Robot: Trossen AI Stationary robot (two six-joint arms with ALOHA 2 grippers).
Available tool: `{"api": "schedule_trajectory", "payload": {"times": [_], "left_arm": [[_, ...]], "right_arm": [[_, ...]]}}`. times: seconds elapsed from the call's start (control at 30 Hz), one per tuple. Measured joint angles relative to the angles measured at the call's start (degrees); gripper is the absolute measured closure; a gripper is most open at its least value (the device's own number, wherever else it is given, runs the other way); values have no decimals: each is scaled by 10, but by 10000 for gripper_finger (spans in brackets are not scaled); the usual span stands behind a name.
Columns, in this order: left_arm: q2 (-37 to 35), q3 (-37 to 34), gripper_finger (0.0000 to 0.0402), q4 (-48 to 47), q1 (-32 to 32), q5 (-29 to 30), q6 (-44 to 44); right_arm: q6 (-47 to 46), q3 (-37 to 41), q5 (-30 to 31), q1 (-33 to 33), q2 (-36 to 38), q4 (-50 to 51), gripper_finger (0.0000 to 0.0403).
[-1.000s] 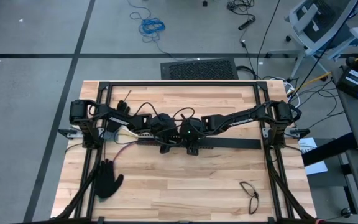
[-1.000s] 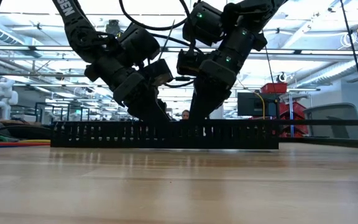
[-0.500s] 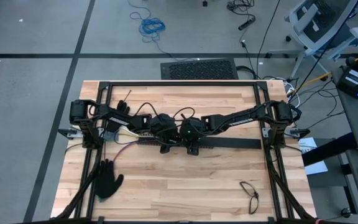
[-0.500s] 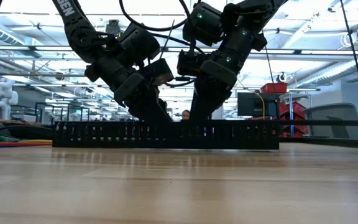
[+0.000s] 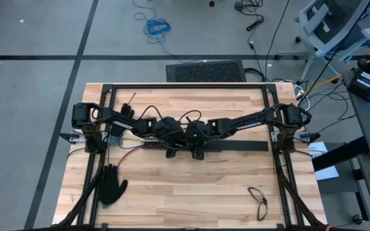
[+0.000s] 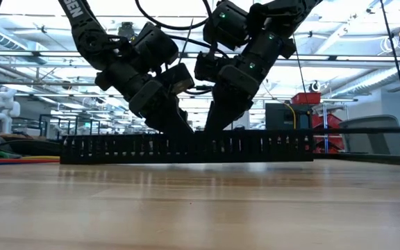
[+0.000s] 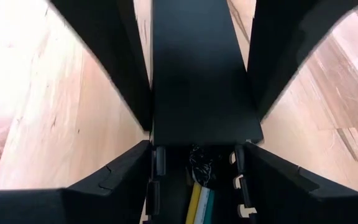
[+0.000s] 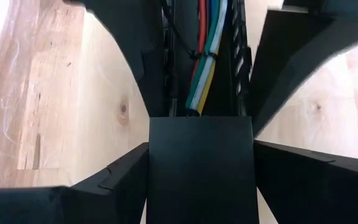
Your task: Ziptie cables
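Note:
The cables (image 8: 205,37), red, green, white and yellow, lie inside a long black slotted bar (image 6: 137,147) across the table's middle. A thin dark ziptie (image 8: 205,57) wraps them. Their loose ends (image 5: 128,146) stick out of the bar's left end. A flat black cover strip (image 5: 243,147) lies along the bar's right part. My left gripper (image 7: 199,149) straddles the uncovered stretch of the bar. My right gripper (image 8: 201,146) straddles the cover's left end, facing the left one. A thin dark strip (image 5: 131,97) lies at the far left. My left gripper has the slotted bar's two side walls (image 7: 159,163) between its fingers, just left of the cover's end. The fingers slant down from the table's left and lie along the bar, which rests on the table. My right gripper has the cover strip's two long edges (image 8: 154,155) between its fingers, near the strip's left end. The fingers slant down from the table's right, along the strip. The strip lies on top of the slotted bar.
A black glove (image 5: 112,185) lies near the front left. A dark wire loop (image 5: 257,199) lies at the front right. Black frame rails (image 5: 185,85) run along the table's far, left and right sides. Bare wood shows in front of the bar.

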State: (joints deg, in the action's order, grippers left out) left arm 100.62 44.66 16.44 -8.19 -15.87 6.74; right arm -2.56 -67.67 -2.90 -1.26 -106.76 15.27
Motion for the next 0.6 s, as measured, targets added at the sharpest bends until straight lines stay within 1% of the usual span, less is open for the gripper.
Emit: {"api": "schedule_trajectory", "payload": {"times": [0.6], "left_arm": [[0, 0, 165, 2, -1, 4, -14]], "right_arm": [[9, -1, -6, -11, 0, -1, 156]]}}
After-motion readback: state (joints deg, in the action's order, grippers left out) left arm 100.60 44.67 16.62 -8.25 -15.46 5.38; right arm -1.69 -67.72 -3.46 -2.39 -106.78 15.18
